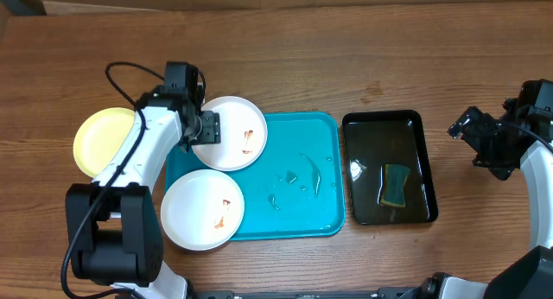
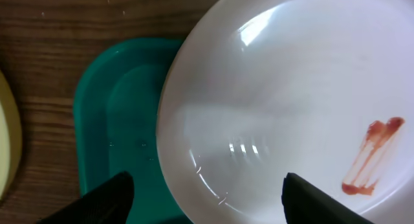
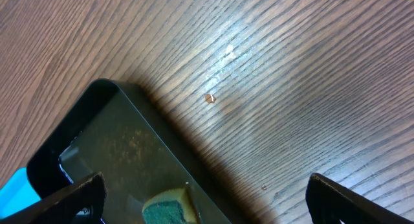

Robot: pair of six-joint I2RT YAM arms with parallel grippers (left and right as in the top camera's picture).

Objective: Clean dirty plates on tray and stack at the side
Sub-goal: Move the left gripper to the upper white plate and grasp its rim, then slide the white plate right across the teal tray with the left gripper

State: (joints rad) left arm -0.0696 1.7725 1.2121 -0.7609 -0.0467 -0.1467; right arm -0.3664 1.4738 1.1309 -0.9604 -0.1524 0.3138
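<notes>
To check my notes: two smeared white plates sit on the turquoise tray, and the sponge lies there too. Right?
Not the sponge: the overhead view shows it in the black tray. Both smeared white plates do sit on the turquoise tray.

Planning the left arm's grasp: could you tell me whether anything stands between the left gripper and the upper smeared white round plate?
Nothing visible does: the open left gripper hovers at the rim of the white round plate, above the turquoise plastic tray.
</notes>
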